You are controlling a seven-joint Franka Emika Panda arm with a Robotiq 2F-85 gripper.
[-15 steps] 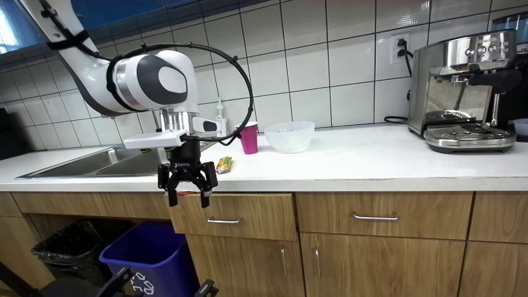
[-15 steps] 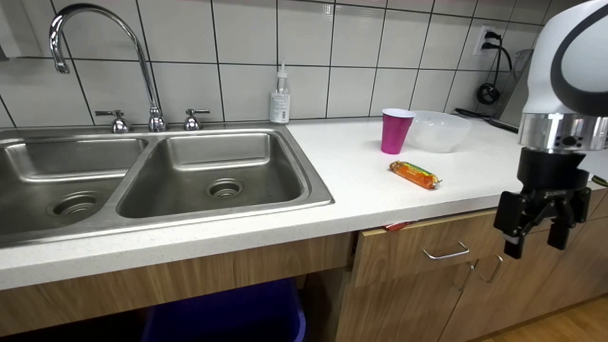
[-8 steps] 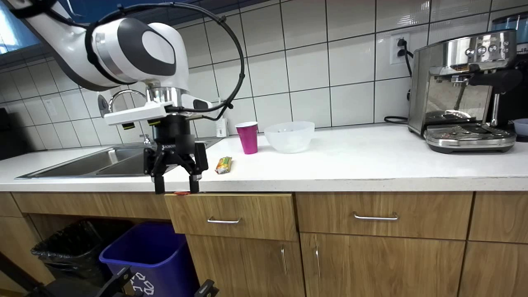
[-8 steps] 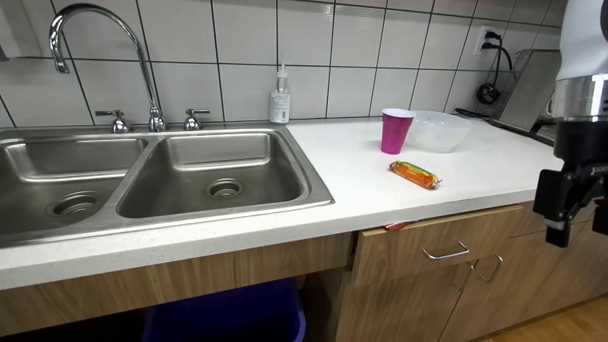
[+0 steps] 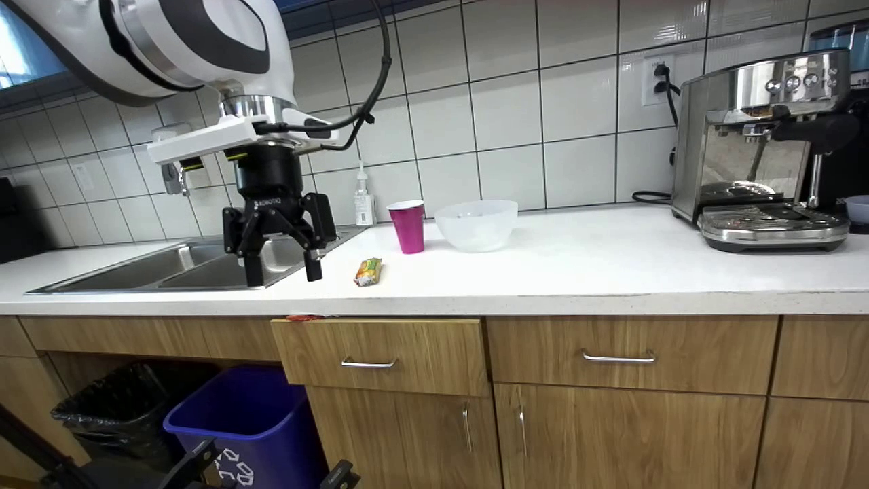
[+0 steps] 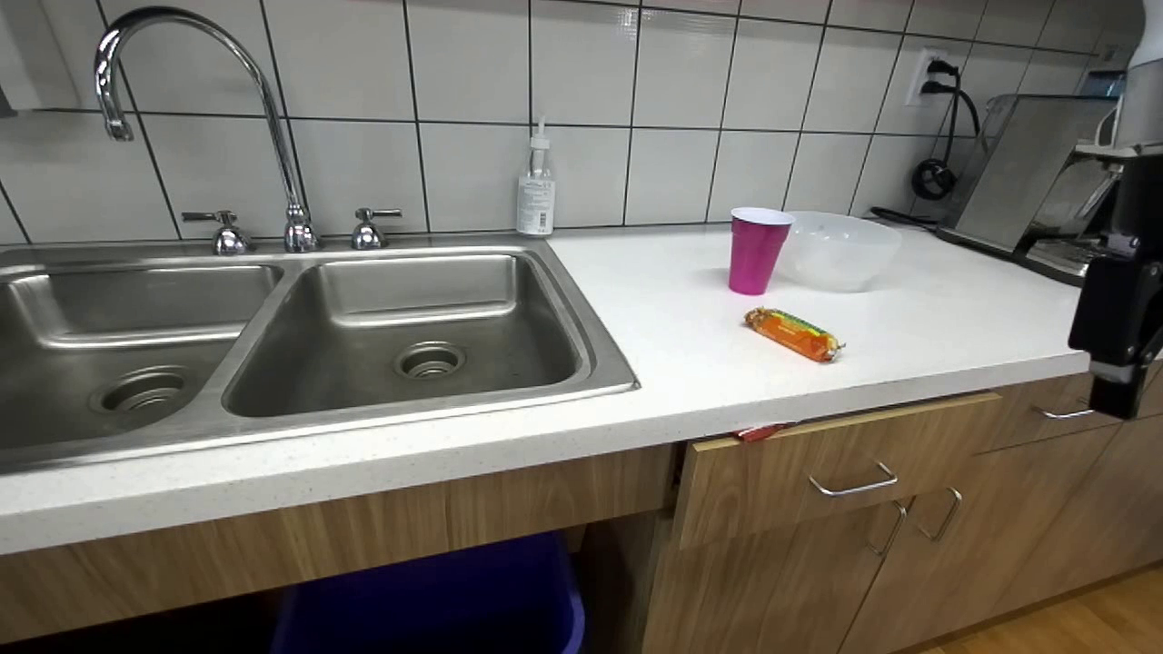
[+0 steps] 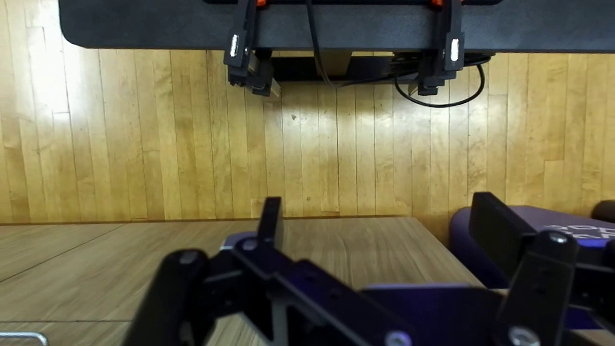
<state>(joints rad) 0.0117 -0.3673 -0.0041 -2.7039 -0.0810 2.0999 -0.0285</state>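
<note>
My gripper point(image 5: 284, 268) is open and empty, pointing down, in front of the counter and apart from everything. In an exterior view only part of it point(image 6: 1116, 381) shows at the right edge. In the wrist view its spread fingers point(image 7: 377, 204) have nothing between them. A slightly open wooden drawer point(image 5: 428, 353), also in an exterior view point(image 6: 772, 490), has a red thing point(image 6: 759, 433) poking out at its top edge. On the counter lie an orange-wrapped bar point(image 6: 792, 334), a pink cup point(image 6: 759, 254) and a translucent bowl point(image 6: 845, 250); these show in both exterior views.
A double steel sink point(image 6: 604, 363) with a tall faucet point(image 6: 273, 109) is beside the bar. A pump bottle point(image 6: 536, 195) stands against the tiles. A coffee machine point(image 5: 767, 149) stands on the counter. A blue recycling bin point(image 5: 251, 435) and a black-lined bin point(image 5: 122, 407) are below.
My gripper has risen from drawer-front height, shifting left in an exterior view; elsewhere it has slid right, mostly out of frame. It stays open. The objects and drawer have not moved.
</note>
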